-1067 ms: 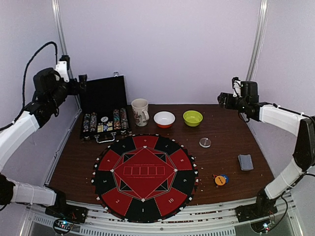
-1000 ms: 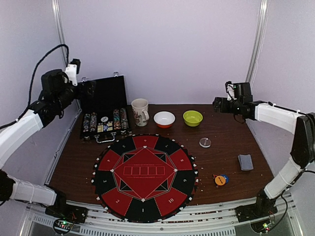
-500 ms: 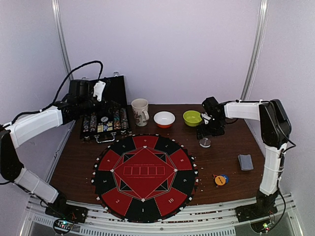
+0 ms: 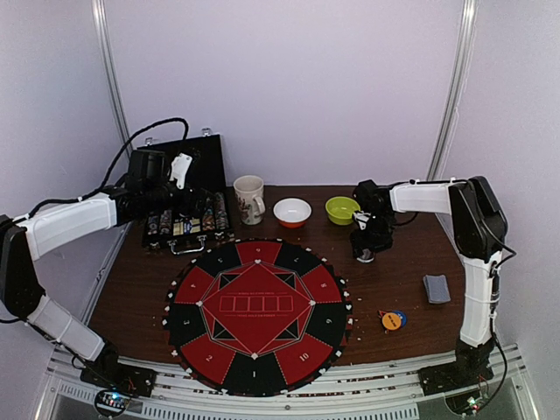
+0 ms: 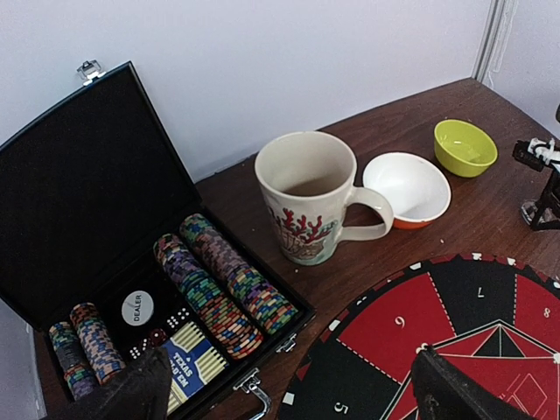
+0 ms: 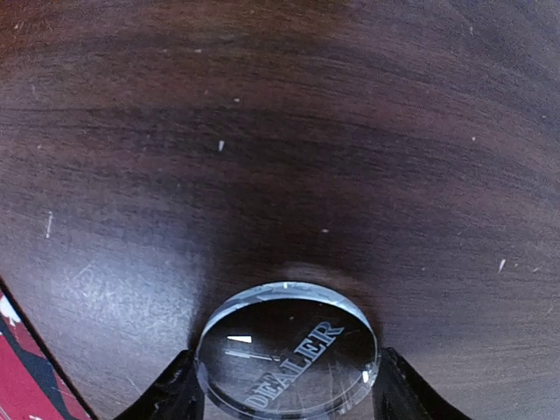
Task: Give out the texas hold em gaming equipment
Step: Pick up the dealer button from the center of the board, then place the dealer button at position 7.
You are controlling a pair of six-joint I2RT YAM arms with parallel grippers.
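Your right hand (image 4: pixel 367 248) has dropped onto the clear round acrylic dealer disc (image 6: pixel 289 350) on the dark wooden counter (image 6: pixel 280 131), fingers (image 6: pixel 175 394) pinching its rim. It looks light, stiff and slick: grip opposite edges squarely. Your left hand (image 5: pixel 289 398) hangs wide near the black chip case (image 5: pixel 79 201).

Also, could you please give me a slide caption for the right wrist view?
Right gripper, jaws pressed to both sides of a clear DEALER disc lying on the dark wooden table.
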